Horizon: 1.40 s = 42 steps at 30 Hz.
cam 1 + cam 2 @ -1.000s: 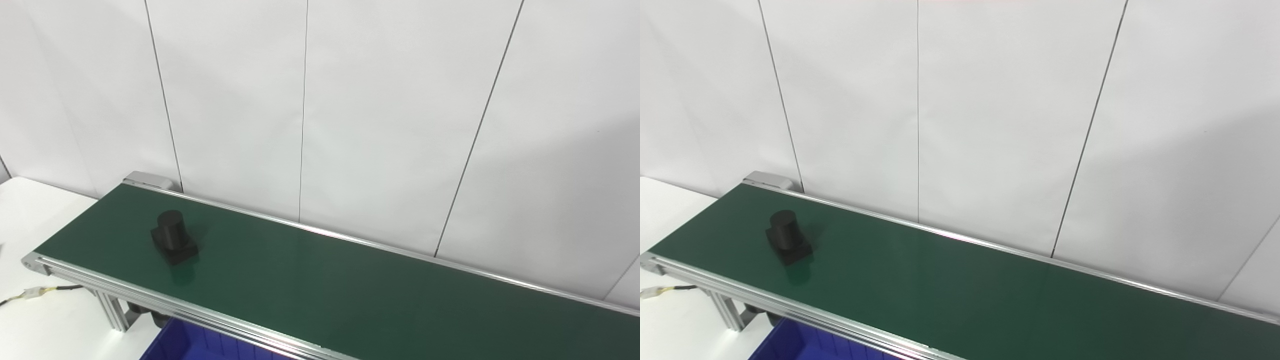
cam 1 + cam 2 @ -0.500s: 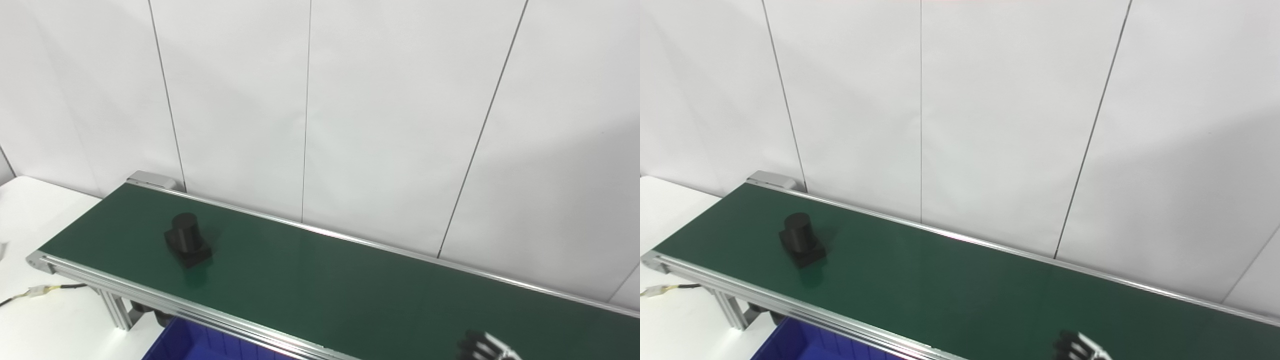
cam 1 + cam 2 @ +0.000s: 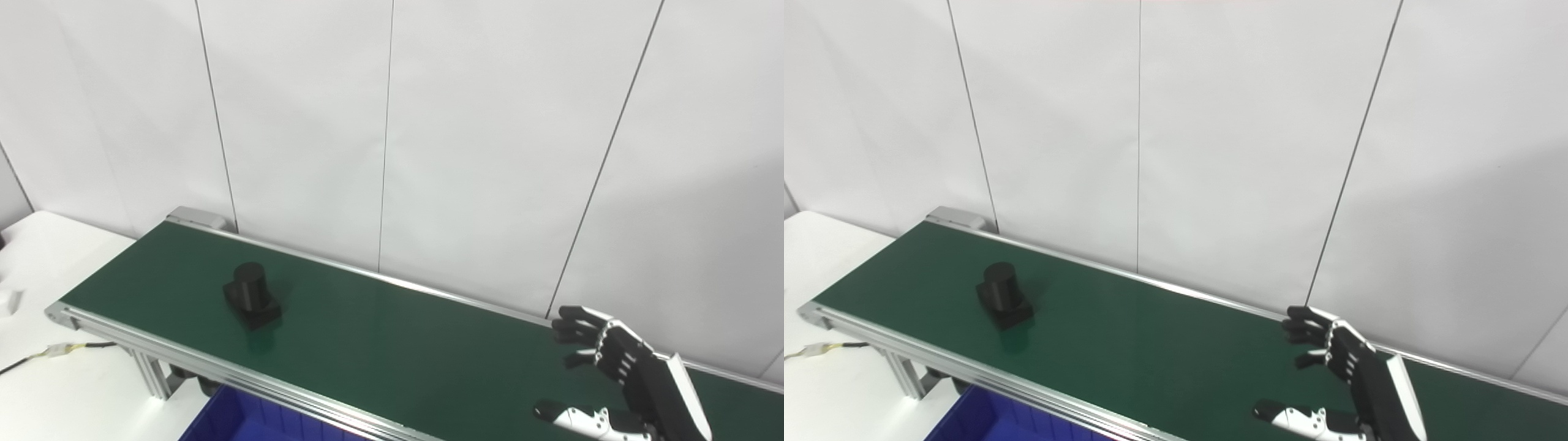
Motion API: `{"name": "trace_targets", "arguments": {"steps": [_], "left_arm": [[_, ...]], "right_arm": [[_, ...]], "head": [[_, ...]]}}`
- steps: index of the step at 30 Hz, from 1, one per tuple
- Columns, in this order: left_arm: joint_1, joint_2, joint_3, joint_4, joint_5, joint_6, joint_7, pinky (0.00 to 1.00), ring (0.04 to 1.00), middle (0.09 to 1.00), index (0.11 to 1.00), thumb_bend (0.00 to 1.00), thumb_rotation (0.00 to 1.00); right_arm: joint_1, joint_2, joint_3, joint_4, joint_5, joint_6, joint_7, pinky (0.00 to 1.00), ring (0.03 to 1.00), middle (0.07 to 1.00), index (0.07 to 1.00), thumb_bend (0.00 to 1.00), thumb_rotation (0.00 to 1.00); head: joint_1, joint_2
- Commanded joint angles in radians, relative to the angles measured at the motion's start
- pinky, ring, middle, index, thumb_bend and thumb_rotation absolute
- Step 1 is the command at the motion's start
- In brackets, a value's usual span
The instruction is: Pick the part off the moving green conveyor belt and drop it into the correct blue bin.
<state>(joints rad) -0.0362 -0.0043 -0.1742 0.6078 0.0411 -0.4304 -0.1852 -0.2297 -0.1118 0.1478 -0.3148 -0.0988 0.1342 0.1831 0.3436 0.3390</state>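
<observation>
Bare green conveyor belt (image 3: 398, 343) lies between the right hand (image 3: 618, 380), fingers spread and empty, and the black part (image 3: 251, 296) at its 10 o'clock; the wall (image 3: 490, 153) bounds the far side.

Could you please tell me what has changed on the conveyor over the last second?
The right hand has risen into view from the bottom right, fingers apart, holding nothing, over the green belt. The view shifted slightly, yet the black part has ridden rightward from the belt's left end. It remains upright and untouched; the blue bin stays below.
</observation>
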Motion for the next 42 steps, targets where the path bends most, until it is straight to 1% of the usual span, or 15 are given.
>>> {"name": "trace_targets", "arguments": {"steps": [1, 2, 5, 9, 11, 13, 15, 17, 20, 22, 26, 31, 36, 40, 42], "left_arm": [[-0.033, -0.010, -0.008, -0.012, 0.018, -0.038, 0.019, 0.67, 0.745, 0.791, 0.789, 1.00, 0.29], [-0.033, -0.010, -0.010, -0.013, 0.023, -0.038, 0.023, 0.68, 0.746, 0.792, 0.790, 1.00, 0.29], [-0.034, -0.010, -0.014, -0.013, 0.027, -0.038, 0.030, 0.68, 0.747, 0.794, 0.791, 1.00, 0.28], [-0.036, -0.009, -0.015, -0.009, 0.022, -0.039, 0.031, 0.68, 0.750, 0.798, 0.791, 1.00, 0.27], [-0.036, -0.008, -0.013, -0.009, 0.016, -0.038, 0.026, 0.68, 0.752, 0.800, 0.792, 1.00, 0.26], [-0.037, -0.008, -0.011, -0.007, 0.010, -0.039, 0.021, 0.69, 0.758, 0.802, 0.794, 1.00, 0.28], [-0.038, -0.008, -0.009, -0.005, 0.005, -0.039, 0.019, 0.69, 0.759, 0.802, 0.792, 1.00, 0.27], [-0.039, -0.008, -0.008, -0.005, 0.005, -0.039, 0.020, 0.68, 0.752, 0.798, 0.789, 1.00, 0.28], [-0.042, -0.006, -0.011, -0.002, 0.018, -0.039, 0.030, 0.68, 0.747, 0.795, 0.788, 1.00, 0.31], [-0.043, -0.006, -0.010, 0.001, 0.016, -0.039, 0.030, 0.68, 0.746, 0.794, 0.787, 1.00, 0.32], [-0.039, -0.006, -0.010, -0.007, 0.017, -0.039, 0.031, 0.68, 0.747, 0.798, 0.787, 1.00, 0.30], [-0.033, -0.005, -0.013, -0.015, 0.017, -0.039, 0.029, 0.68, 0.752, 0.803, 0.799, 1.00, 0.31], [-0.026, -0.006, -0.013, -0.024, 0.019, -0.038, 0.031, 0.68, 0.750, 0.804, 0.803, 1.00, 0.30], [-0.022, -0.008, -0.015, -0.030, 0.019, -0.038, 0.031, 0.66, 0.742, 0.803, 0.804, 1.00, 0.29], [-0.021, -0.008, -0.017, -0.030, 0.020, -0.038, 0.031, 0.66, 0.744, 0.801, 0.803, 1.00, 0.29]], "right_arm": [[-0.058, 0.017, 0.008, 0.007, -0.011, 0.000, -0.006, 0.55, 0.703, 0.717, 0.731, 0.84, 0.09], [-0.067, 0.021, 0.011, 0.019, -0.017, -0.003, -0.007, 0.56, 0.705, 0.719, 0.732, 0.84, 0.08], [-0.081, 0.030, 0.017, 0.045, -0.024, -0.012, -0.008, 0.61, 0.733, 0.742, 0.762, 0.76, 0.04], [-0.097, 0.035, 0.027, 0.087, -0.031, -0.033, -0.005, 0.65, 0.749, 0.755, 0.769, 0.73, 0.02], [-0.107, 0.037, 0.034, 0.127, -0.032, -0.058, -0.004, 0.69, 0.771, 0.770, 0.782, 0.71, 0.02], [-0.119, 0.041, 0.040, 0.164, -0.035, -0.076, -0.004, 0.73, 0.791, 0.785, 0.795, 0.70, 0.04], [-0.132, 0.045, 0.047, 0.201, -0.041, -0.085, -0.006, 0.74, 0.802, 0.793, 0.803, 0.69, 0.07], [-0.147, 0.052, 0.054, 0.241, -0.040, -0.089, -0.005, 0.78, 0.824, 0.813, 0.821, 0.69, 0.11], [-0.176, 0.069, 0.070, 0.325, -0.044, -0.111, -0.004, 0.79, 0.832, 0.824, 0.831, 0.70, 0.14], [-0.190, 0.074, 0.081, 0.372, -0.051, -0.130, -0.005, 0.78, 0.831, 0.834, 0.837, 0.70, 0.19], [-0.228, 0.093, 0.108, 0.496, -0.068, -0.181, -0.009, 0.78, 0.832, 0.839, 0.834, 0.72, 0.19], [-0.277, 0.119, 0.131, 0.623, -0.108, -0.213, -0.028, 0.77, 0.826, 0.833, 0.823, 0.75, 0.22], [-0.327, 0.143, 0.145, 0.696, -0.139, -0.218, -0.043, 0.77, 0.825, 0.832, 0.819, 0.76, 0.25], [-0.358, 0.159, 0.147, 0.743, -0.141, -0.240, -0.051, 0.77, 0.828, 0.835, 0.814, 0.75, 0.22], [-0.374, 0.166, 0.148, 0.769, -0.141, -0.252, -0.053, 0.78, 0.828, 0.836, 0.815, 0.74, 0.22]], "head": [[0.003, 0.001], [0.004, 0.001], [0.005, 0.002], [0.002, 0.003], [0.000, 0.004], [-0.002, 0.005], [-0.005, 0.005], [-0.008, 0.005], [-0.008, 0.005], [-0.008, 0.005], [-0.007, 0.005], [-0.007, 0.007], [-0.007, 0.012], [-0.005, 0.016], [-0.004, 0.016]]}}
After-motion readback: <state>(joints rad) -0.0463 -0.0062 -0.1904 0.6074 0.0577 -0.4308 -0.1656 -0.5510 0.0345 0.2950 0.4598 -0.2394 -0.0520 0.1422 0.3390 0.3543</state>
